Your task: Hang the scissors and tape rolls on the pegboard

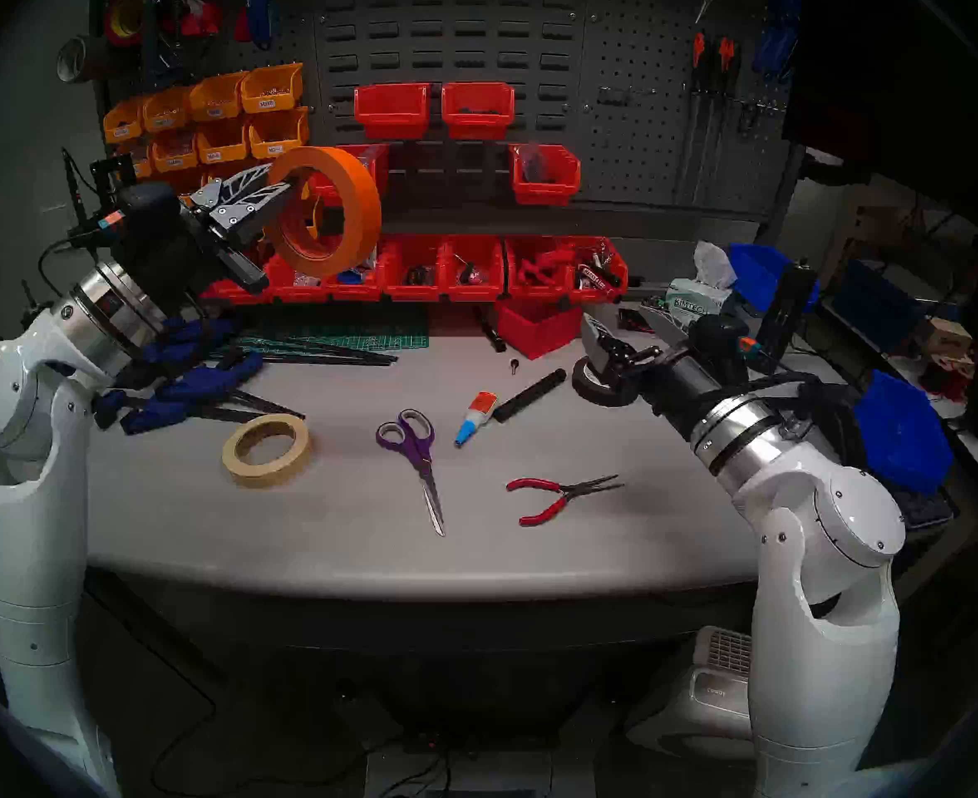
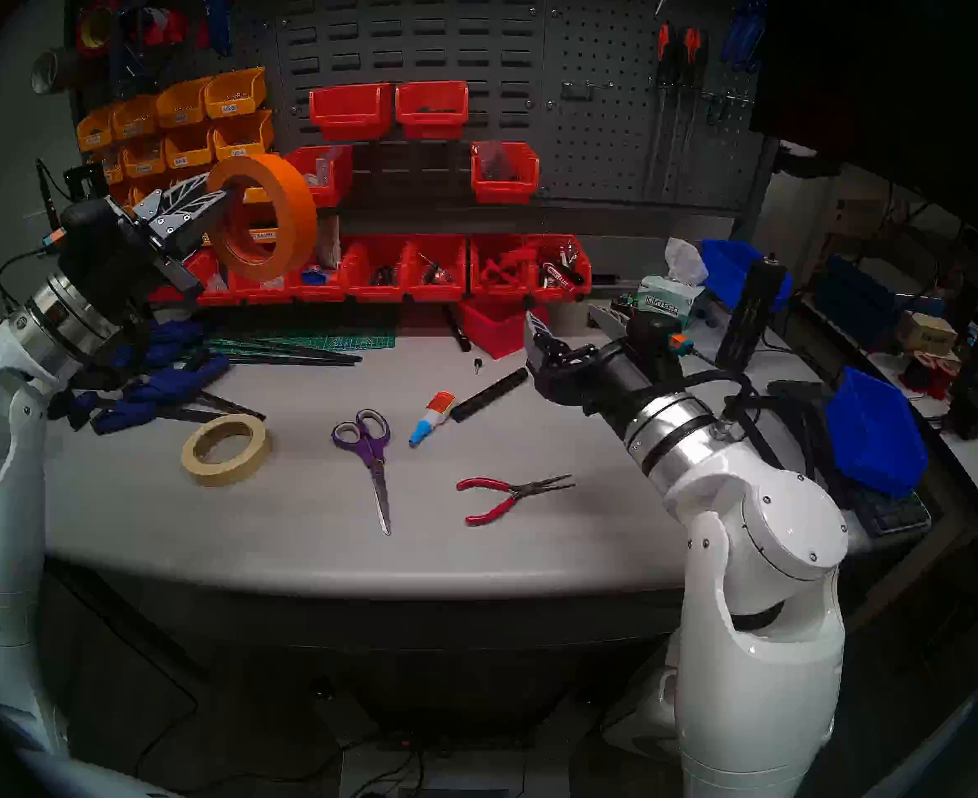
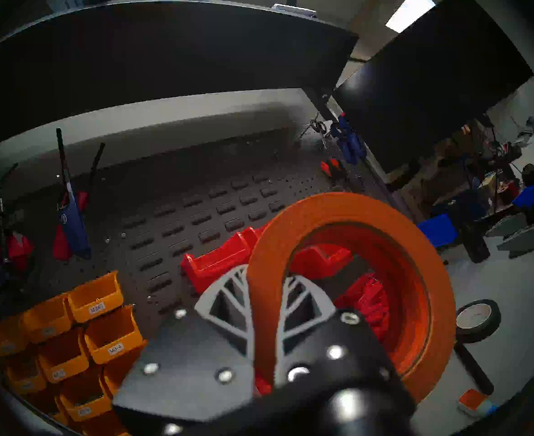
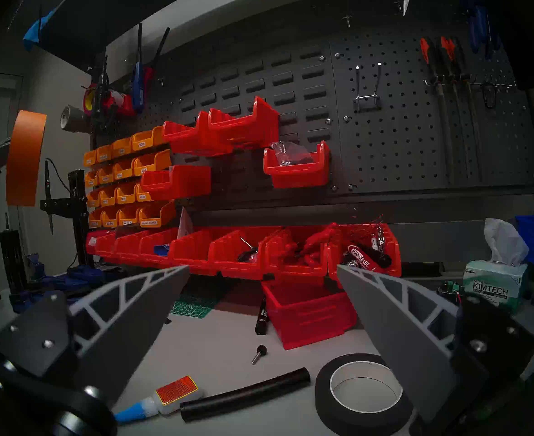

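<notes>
The orange tape roll [image 1: 325,212] is gripped at its rim by the left claw [image 1: 272,204] at the frame's left, while the double hook [image 4: 367,86] on the pegboard [image 1: 636,140] lies upper right, nearer the released right claw [image 4: 264,275].

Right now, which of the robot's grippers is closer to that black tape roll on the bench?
Right. The right gripper hangs open just above the black tape roll, which lies under one finger. The left gripper is raised across the bench, shut on the orange tape roll.
</notes>
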`<state>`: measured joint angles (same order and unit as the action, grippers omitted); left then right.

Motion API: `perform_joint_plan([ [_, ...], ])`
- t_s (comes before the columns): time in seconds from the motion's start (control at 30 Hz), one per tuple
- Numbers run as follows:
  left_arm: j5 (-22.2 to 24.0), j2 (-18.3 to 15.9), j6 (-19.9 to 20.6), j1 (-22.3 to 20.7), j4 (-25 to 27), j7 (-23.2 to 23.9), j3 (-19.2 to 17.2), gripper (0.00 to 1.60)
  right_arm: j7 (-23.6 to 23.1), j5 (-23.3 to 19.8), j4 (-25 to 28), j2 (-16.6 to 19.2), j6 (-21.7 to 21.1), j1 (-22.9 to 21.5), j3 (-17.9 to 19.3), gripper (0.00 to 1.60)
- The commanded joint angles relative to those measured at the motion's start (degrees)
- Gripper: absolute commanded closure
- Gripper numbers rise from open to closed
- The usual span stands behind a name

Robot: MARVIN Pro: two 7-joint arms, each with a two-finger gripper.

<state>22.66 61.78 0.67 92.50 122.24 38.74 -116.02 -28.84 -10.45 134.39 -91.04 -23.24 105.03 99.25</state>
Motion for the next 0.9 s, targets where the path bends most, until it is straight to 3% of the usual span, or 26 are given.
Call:
perform_joint_plan([
  [0.0, -4.2, 3.3, -6.0, 0.1, 1.5, -3.6, 1.3, 1.60, 0.0, 0.0, 1.9, 0.1, 0.0, -1.1, -0.1, 0.00],
  [0.17, -8.4, 4.6, -10.3, 1.6, 1.5, -4.6, 3.1, 1.60, 0.0, 0.0, 1.9, 0.0, 0.0, -1.1, -0.1, 0.00],
  [0.33, -10.5, 6.2, -12.0, 1.4, 1.1, -6.1, 4.6, 1.60, 0.0, 0.2, 1.8, -0.1, 0.1, -1.2, -0.2, 0.00],
  [0.87, -14.4, 8.6, -13.9, 0.9, 0.8, -8.1, 7.2, 1.60, -0.3, 0.4, -4.9, -0.1, 1.5, -11.5, -6.9, 0.00],
])
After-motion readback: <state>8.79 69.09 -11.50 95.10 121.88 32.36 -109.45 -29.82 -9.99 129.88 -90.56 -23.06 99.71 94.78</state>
